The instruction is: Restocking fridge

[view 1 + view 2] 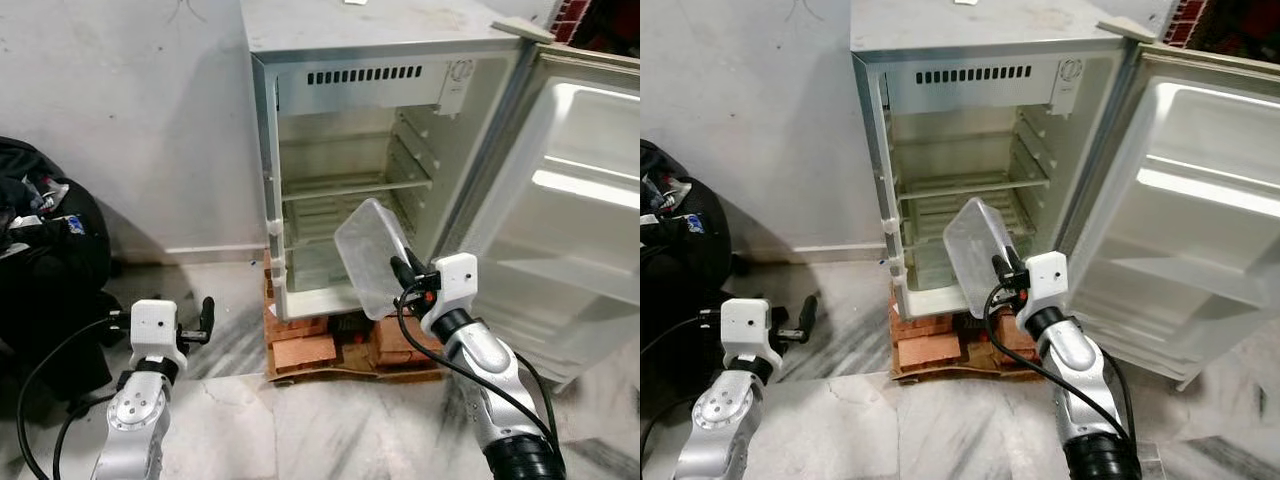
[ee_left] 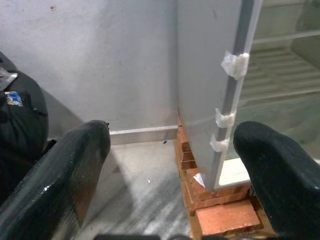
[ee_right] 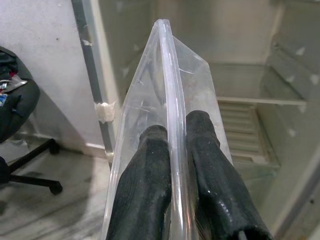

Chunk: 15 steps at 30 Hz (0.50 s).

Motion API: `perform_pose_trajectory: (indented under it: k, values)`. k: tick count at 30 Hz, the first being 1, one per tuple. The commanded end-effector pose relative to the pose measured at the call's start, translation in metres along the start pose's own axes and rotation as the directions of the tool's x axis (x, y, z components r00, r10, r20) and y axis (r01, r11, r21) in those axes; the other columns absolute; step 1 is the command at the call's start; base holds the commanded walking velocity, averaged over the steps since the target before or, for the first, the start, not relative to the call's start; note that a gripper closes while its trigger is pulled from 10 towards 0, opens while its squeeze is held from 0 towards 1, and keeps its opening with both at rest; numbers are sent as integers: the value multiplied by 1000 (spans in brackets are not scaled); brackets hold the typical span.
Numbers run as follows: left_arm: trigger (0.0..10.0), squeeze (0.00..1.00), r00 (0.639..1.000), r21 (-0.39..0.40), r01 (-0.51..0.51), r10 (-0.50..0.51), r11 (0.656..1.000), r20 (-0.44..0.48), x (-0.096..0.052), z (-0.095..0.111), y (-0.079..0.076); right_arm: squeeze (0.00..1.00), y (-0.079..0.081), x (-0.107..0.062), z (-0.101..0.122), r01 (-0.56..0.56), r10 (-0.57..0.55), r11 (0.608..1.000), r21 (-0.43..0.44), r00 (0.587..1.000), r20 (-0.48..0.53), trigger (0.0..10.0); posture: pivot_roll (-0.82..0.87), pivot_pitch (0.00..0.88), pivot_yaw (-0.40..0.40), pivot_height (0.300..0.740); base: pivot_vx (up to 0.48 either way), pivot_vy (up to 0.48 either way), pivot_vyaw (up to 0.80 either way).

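Observation:
A small fridge (image 1: 350, 60) stands open on a stack of bricks (image 1: 310, 350), its glass shelves (image 1: 355, 185) bare and its door (image 1: 580, 190) swung out to the right. My right gripper (image 1: 403, 275) is shut on the rim of a clear plastic tray (image 1: 372, 255), tilted on edge just in front of the lower compartment. In the right wrist view both black fingers (image 3: 145, 190) pinch the tray's thin wall (image 3: 170, 100). My left gripper (image 1: 205, 318) hangs low to the left of the fridge, open with nothing between its fingers (image 2: 65, 170).
A black office chair with a dark bag (image 1: 40, 240) stands at the left against the white wall. The floor (image 1: 300, 420) is grey marble. White tape tabs (image 2: 234, 64) mark the fridge's left front edge. The open door (image 1: 1200, 220) blocks the right side.

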<state>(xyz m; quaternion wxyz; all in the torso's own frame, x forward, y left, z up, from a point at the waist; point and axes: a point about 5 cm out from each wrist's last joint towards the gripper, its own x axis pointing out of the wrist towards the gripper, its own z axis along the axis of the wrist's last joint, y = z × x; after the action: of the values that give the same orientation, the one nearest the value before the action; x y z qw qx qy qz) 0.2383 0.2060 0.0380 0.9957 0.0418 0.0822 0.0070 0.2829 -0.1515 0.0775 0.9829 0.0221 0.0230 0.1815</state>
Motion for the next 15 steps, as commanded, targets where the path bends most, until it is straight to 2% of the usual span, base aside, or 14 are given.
perform_pose_trajectory:
  k: [1,15]
  values:
    - [10000,0,1000,-6,13,-13,1000,18,2,5,-2,0,-3,0,4,11,-11,1000,5,1000,19,10000,13,0,-24,740,382,0,0]
    - [10000,0,1000,-8,14,-14,1000,15,2,5,0,0,4,0,2,-40,40,999,-24,999,9,10000,18,0,-22,740,335,324,0]
